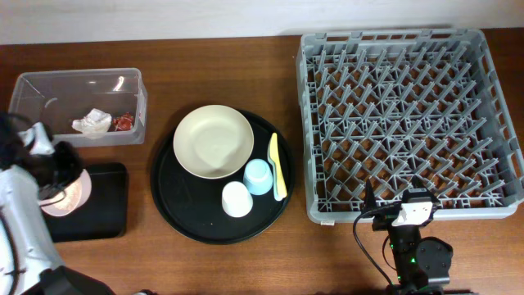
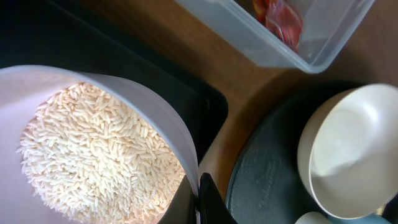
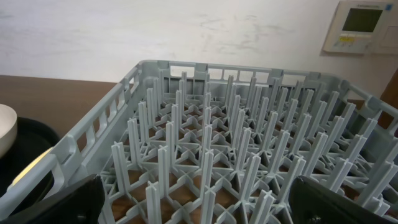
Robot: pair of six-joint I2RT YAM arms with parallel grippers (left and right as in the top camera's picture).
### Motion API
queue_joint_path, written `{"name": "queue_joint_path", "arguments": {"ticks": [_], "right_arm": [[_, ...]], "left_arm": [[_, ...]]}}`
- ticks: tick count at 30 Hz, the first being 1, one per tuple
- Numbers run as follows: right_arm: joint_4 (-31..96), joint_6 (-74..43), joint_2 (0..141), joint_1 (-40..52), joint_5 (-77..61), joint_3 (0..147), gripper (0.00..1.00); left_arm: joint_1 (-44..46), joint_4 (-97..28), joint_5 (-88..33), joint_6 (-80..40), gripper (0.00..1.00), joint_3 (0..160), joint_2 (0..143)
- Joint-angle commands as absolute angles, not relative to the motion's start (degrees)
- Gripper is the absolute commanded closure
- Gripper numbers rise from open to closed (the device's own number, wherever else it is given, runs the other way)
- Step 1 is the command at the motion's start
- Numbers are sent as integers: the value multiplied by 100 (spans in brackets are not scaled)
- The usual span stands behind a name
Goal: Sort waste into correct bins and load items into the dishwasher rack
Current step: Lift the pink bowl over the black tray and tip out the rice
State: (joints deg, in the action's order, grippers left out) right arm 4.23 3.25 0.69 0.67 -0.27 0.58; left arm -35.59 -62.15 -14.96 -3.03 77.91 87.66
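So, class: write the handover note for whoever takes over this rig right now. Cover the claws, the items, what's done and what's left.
Left claw is shut on the small pink bowl, which holds rice, over the flat black tray. Right claw is open and empty, at the near edge of the rack.
White wrapper and red wrapper lie in the clear box: done.
Cream bowl, blue cup, white cup and yellow utensil sit on the round black tray; the rack holds nothing.
To do: tip out the rice, then load all five items.

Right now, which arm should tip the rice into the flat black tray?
Left. The left gripper holds the pink bowl of rice over the flat black tray; the right gripper sits open, facing the dishwasher rack.
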Motion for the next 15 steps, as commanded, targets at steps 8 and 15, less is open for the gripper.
{"name": "queue_joint_path", "arguments": {"ticks": [8, 15], "right_arm": [[451, 318, 32, 25, -82, 32, 2], [451, 318, 32, 25, -82, 32, 2]], "left_arm": [[-5293, -4108, -4635, 296, 100, 5850, 8742], [-5369, -3385, -5312, 375, 100, 5629, 8744]]}}
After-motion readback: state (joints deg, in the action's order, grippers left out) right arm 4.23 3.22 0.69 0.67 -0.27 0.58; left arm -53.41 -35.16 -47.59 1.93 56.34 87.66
